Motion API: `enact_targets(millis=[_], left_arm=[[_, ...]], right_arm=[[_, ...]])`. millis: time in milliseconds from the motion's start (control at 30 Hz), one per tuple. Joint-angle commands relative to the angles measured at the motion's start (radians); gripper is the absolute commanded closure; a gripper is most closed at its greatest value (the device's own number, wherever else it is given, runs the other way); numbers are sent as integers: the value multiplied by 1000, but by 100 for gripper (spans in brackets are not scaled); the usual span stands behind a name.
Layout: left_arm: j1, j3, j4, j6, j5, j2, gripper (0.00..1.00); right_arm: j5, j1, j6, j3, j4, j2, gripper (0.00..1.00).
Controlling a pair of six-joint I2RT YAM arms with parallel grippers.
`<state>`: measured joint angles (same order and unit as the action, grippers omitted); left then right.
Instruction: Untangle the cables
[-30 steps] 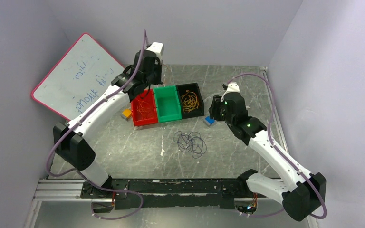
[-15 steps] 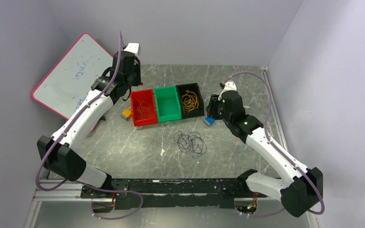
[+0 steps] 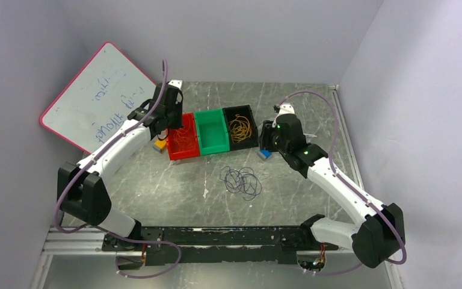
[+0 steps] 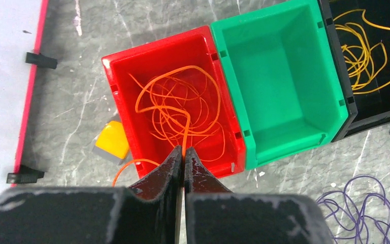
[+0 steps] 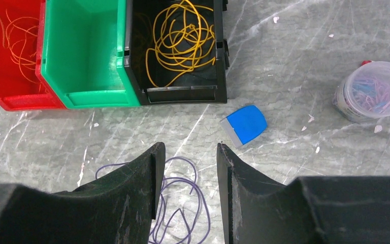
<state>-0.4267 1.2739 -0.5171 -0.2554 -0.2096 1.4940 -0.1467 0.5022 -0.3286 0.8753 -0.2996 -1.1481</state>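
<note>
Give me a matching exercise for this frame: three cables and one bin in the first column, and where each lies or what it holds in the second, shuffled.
Column one:
1. orange cable
2. yellow cable
3. purple cable
4. green bin

Column two:
A. loose on the table
B. holds no cable
C. mostly in the red bin, one strand pinched in the left claw
D. in the black bin

Pairs: 1-C, 2-D, 3-A, 4-B
</note>
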Motion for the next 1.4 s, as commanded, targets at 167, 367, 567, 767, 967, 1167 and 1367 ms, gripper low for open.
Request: enact_targets(millis=[167, 367, 567, 767, 967, 1167, 1367], left_arm=[[21, -3, 100, -14, 61, 128, 93], [44, -16, 184, -63, 110, 230, 93], [79, -32, 246, -102, 144, 303, 93], [83, -41, 255, -102, 137, 367, 93], [89, -37, 229, -146, 91, 397, 93], [93, -50, 248, -132, 136, 395, 89], [92, -62, 241, -133, 99, 305, 67]], right_arm=[[3, -4, 5, -5, 27, 14, 54], [1, -4, 14, -9, 19, 28, 54], [4, -4, 4, -19, 16, 40, 54], [5, -4, 4, -23, 11, 39, 54], [16, -5, -3, -25, 20, 32, 54], [18, -4, 4, -11, 5, 31, 54], [-1, -4, -17, -39, 11, 74, 53]])
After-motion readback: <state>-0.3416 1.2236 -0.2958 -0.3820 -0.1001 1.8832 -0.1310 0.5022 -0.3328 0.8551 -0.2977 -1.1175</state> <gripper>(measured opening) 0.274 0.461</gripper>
